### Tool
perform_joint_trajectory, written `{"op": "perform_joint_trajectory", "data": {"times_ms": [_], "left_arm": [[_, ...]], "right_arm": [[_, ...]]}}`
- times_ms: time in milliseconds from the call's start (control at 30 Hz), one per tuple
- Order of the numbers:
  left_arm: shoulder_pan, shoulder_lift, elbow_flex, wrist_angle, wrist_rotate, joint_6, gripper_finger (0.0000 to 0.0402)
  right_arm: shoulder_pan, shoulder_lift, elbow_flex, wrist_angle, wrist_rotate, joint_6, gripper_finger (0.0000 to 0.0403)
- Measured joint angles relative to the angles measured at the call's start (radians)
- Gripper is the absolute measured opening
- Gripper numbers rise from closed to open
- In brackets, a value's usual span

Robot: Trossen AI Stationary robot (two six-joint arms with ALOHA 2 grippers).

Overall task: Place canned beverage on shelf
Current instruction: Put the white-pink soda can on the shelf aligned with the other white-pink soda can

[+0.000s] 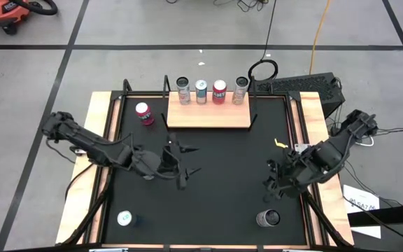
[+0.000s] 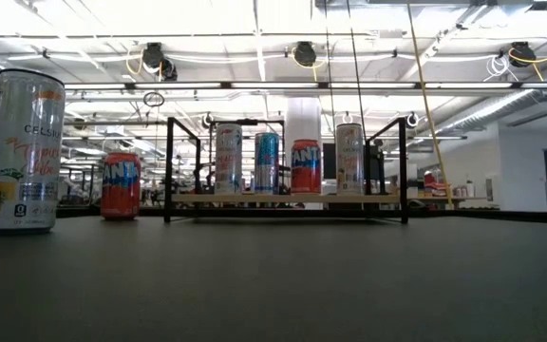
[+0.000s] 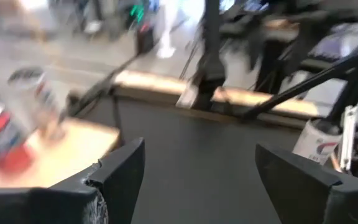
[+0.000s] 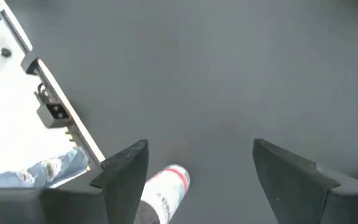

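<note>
Shelf (image 1: 208, 115) front half bare; left gripper (image 1: 187, 159) open, near front edge.

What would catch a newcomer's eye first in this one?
Four cans stand in a row along the back edge of the shelf, with a red can on the black table just to its left. Both arms hang mid-table with left gripper and right gripper open and empty.
</note>
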Motion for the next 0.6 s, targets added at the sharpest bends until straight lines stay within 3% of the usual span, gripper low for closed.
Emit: {"op": "perform_joint_trajectory", "data": {"times_ms": [100, 267, 433, 533, 600], "left_arm": [[-0.024, -0.004, 0.094, -0.291, -0.066, -0.268, 0.0299], [-0.042, -0.003, 0.203, -0.776, -0.038, -0.766, 0.0299], [-0.050, -0.003, 0.229, -1.143, 0.181, -1.159, 0.0299], [-0.050, -0.003, 0.229, -1.305, 0.327, -1.278, 0.0299], [-0.052, -0.003, 0.229, -1.365, 0.362, -1.306, 0.0299]], "right_arm": [[0.026, 0.001, 0.000, 0.004, -0.001, 0.006, 0.0274], [0.049, 0.015, 0.000, 0.007, 0.063, 0.027, 0.0274], [0.050, 0.045, 0.000, 0.007, 0.101, 0.000, 0.0274], [0.050, 0.066, 0.000, 0.012, 0.102, -0.016, 0.0274], [0.050, 0.076, 0.000, 0.022, 0.103, -0.023, 0.0274]]}}
